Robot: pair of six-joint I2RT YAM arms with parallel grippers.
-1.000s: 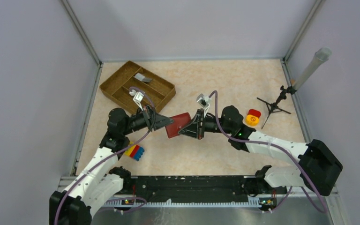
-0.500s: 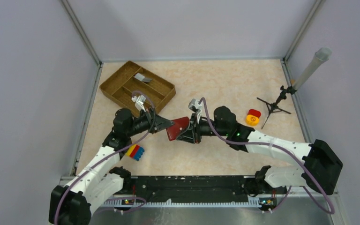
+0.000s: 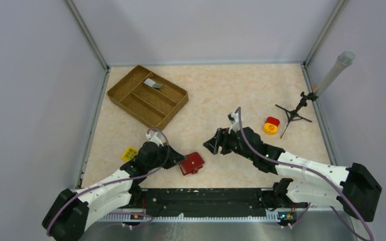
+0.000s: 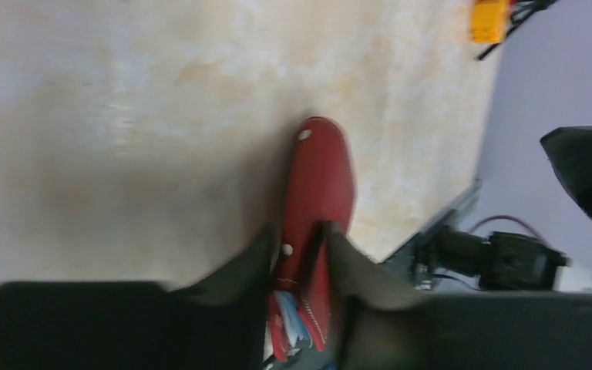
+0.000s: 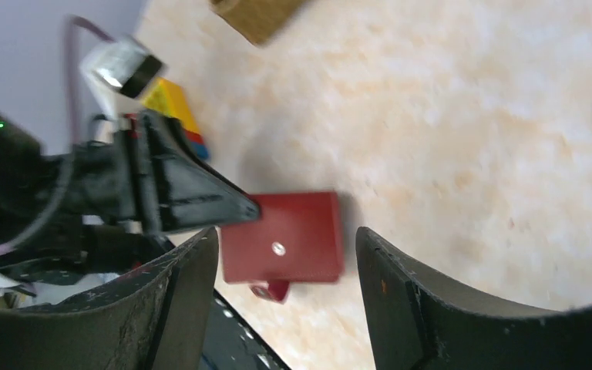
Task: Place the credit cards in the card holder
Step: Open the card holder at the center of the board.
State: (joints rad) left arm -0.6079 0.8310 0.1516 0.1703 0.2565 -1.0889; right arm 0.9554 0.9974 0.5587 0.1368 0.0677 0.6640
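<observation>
Close to the near edge of the table [image 3: 216, 173], my left gripper [image 3: 180, 161] is letting go of the red card holder [image 3: 192, 163]. Only its wrist camera shows the credit cards [image 4: 289, 322] poking from the holder's end. My right gripper [image 3: 212, 142] hangs nearby, fingers spread wide, with open room between it and the tray [image 3: 125, 103]. The mark on the yellow button [image 3: 270, 125] is a circle with a slash through it. A grey card [image 3: 153, 83] lies in the tray's far compartment, seen only from overhead.

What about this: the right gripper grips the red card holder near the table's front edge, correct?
No: the left gripper is releasing the red card holder near the table's front edge, as the left wrist view shows; the right gripper stands open.
</observation>
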